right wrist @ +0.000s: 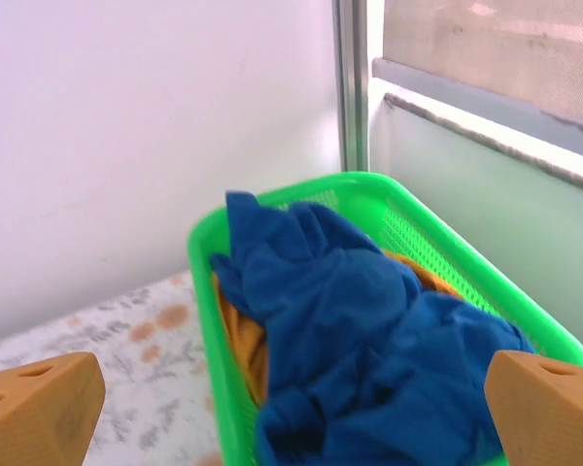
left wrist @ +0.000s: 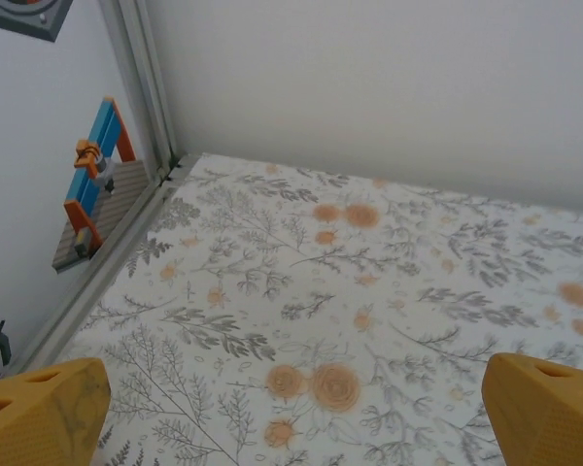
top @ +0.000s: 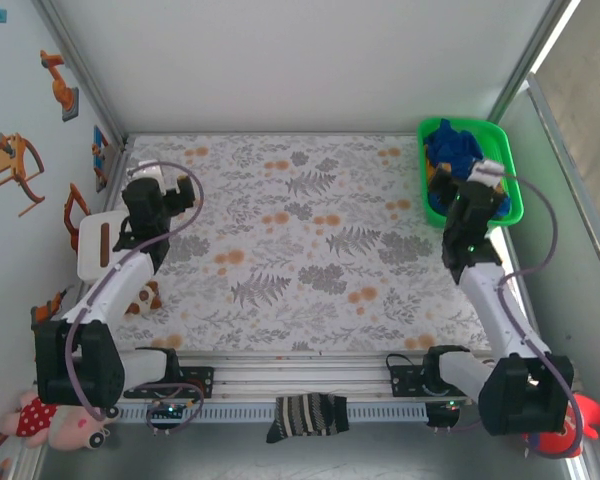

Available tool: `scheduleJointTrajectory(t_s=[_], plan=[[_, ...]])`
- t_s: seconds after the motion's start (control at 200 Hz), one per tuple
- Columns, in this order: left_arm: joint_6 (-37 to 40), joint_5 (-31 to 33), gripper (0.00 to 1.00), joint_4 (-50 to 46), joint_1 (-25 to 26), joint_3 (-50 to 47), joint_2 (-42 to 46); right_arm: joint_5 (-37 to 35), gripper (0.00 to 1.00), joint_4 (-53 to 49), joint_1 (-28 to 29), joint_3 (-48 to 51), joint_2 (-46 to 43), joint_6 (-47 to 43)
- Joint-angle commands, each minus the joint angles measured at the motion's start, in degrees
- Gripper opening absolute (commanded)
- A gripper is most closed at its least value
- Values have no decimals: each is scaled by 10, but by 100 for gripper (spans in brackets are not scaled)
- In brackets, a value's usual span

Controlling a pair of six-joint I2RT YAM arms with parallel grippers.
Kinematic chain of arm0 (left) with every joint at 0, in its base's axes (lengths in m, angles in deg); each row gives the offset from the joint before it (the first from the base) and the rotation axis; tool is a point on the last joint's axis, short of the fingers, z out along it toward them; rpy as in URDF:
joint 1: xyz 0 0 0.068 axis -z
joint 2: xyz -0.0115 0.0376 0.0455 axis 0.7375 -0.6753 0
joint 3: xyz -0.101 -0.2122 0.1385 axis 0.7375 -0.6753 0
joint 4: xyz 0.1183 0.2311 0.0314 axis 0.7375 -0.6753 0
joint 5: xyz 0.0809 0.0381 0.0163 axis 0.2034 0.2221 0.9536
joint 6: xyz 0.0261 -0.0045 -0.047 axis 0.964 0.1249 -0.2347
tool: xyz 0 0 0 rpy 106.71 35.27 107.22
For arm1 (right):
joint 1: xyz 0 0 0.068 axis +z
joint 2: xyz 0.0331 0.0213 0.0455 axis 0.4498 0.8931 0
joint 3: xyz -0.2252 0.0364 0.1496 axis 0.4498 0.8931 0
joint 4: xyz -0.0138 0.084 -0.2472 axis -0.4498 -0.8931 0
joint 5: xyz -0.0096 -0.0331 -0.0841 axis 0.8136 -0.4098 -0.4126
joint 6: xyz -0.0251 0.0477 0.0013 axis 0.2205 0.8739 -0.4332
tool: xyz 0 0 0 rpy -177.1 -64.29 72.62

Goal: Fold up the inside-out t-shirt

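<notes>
Grey-and-orange floral cloth (top: 300,250) covers the single table, which is closed in by white walls. Two black-and-white robot arms are mounted at the near edge.

One bright green plastic mesh basket (top: 511,160) is set at the far right corner. One royal-blue, wrinkled, inside-out t-shirt (right wrist: 350,320) is bunched up inside it and fills most of the basket. One orange-yellow cloth (right wrist: 235,335) is seen under the shirt along the basket's left wall.

The right gripper (right wrist: 291,408) is held just above the near end of the basket. Its two orange fingers (right wrist: 39,403) are spread wide on either side of the shirt, and nothing is grasped.

The left gripper (left wrist: 291,417) is raised over the far left part of the table, near the left wall. Its two fingers (left wrist: 49,408) are likewise spread wide, with only bare floral cloth between them.

One black-and-white striped sock (top: 308,415) is laid on the front rail, between the two arm bases.
</notes>
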State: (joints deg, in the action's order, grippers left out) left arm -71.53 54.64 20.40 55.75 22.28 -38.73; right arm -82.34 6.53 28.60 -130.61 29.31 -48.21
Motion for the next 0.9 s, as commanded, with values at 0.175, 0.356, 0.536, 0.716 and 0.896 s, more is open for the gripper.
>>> scheduleJointTrajectory(t_s=[0.175,0.356,0.536,0.716,0.896], plan=[[-102,-15,97,-273,112,124,11,111,93,-403,-82,-453,301,26],[-144,-29,96,-267,169,125,10,147,84,-499,-111,-614,467,47],[-155,-26,96,-268,207,120,-7,186,78,-531,-111,-667,568,56],[-154,-26,96,-272,223,121,-29,183,75,-498,-110,-624,586,64],[-156,-25,96,-274,230,118,-34,186,15,-491,-111,-612,580,57]])
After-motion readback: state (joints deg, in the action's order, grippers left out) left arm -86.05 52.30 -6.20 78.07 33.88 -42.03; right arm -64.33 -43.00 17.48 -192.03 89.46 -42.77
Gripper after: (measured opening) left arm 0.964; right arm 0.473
